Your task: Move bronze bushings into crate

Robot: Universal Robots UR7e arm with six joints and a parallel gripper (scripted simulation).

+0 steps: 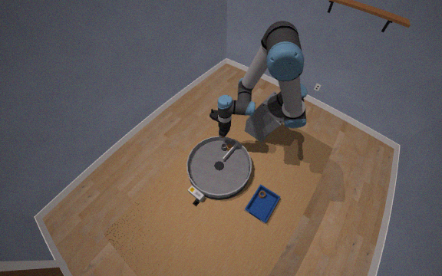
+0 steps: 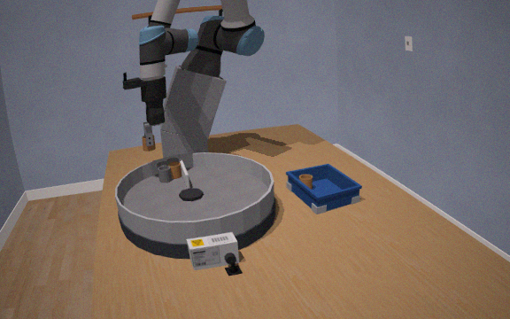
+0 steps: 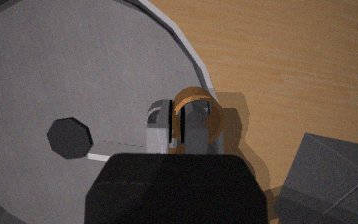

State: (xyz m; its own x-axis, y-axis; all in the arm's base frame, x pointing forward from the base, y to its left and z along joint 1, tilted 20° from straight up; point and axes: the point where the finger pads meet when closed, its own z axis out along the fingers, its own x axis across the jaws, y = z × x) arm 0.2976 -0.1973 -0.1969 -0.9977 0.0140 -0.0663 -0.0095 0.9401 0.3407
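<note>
My gripper [image 2: 148, 138] [image 3: 176, 112] [image 1: 222, 133] is shut on the wall of a bronze bushing [image 2: 148, 144] [image 3: 194, 94] and holds it in the air above the back rim of the grey turntable [image 1: 191, 169] [image 2: 193, 219] [image 3: 55, 60]. One finger is inside the ring and one outside. On the turntable near the back stand a grey bushing [image 2: 164, 173] [image 1: 224, 146] and a bronze bushing [image 2: 175, 169], close together. Another bronze bushing [image 1: 262, 192] [image 2: 306, 180] stands in a corner of the blue crate [image 1: 261, 211] [image 2: 335, 196], to the right of the turntable.
A black hub [image 2: 191, 194] [image 3: 69, 137] sits at the turntable's middle with a white bar [image 2: 185, 175] running out from it. A white control box [image 2: 212, 251] [image 1: 197, 192] stands at the turntable's front. The arm's grey pedestal [image 2: 193, 111] rises just behind the turntable.
</note>
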